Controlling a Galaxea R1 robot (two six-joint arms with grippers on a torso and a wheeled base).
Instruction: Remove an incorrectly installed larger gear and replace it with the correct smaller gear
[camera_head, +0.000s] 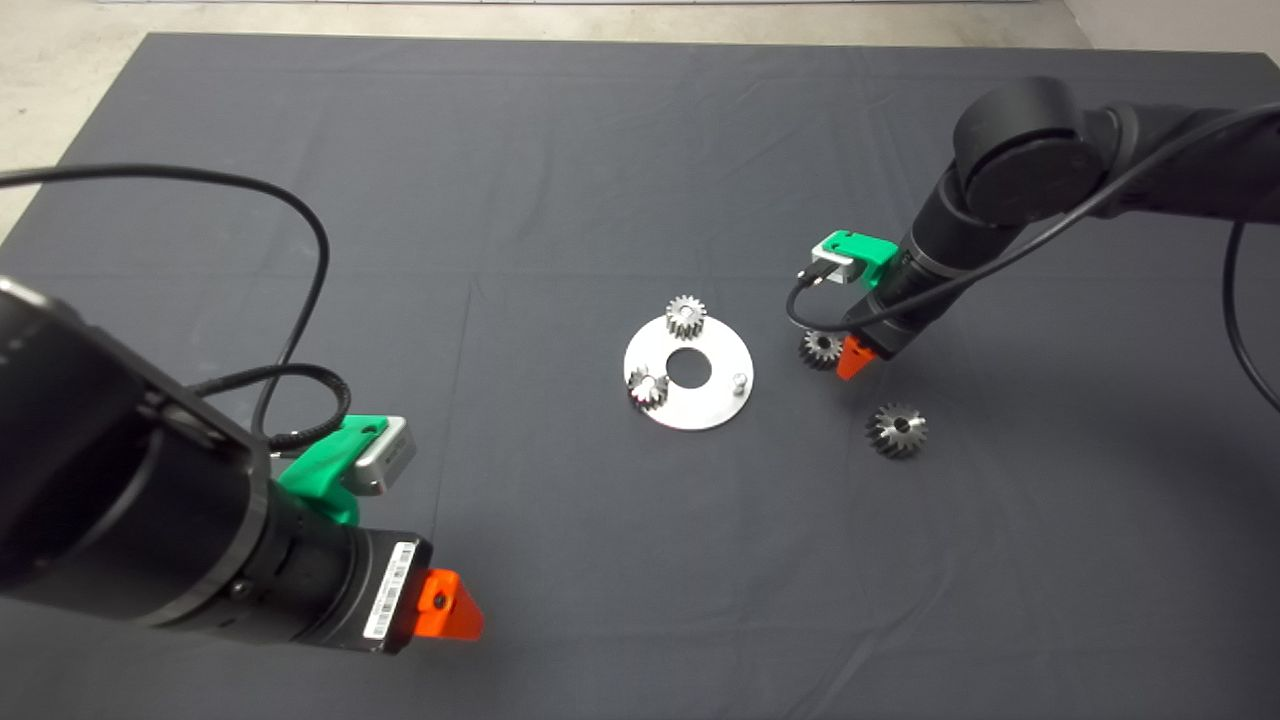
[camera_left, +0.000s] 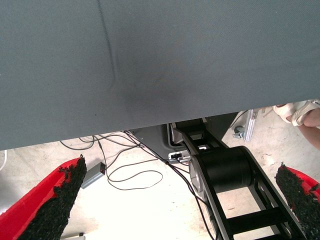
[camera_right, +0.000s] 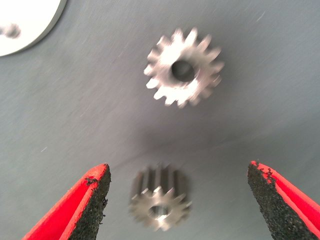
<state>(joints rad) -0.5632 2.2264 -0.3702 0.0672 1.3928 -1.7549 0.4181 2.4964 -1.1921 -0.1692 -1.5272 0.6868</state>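
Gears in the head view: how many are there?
4. One silver gear on the plate's far edge, another on its left; the larger gear on the mat by the right hand; the smaller gear nearer the camera.

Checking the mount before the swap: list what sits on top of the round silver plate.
Two silver gears and one bare peg stand on the plate, around its centre hole. Whatever holds the gears is covered by them.

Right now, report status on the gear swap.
Right end effector open, straddling the smaller gear on the mat. Larger gear off the plate, lying nearby. Left end effector parked, open. Empty peg unobstructed.
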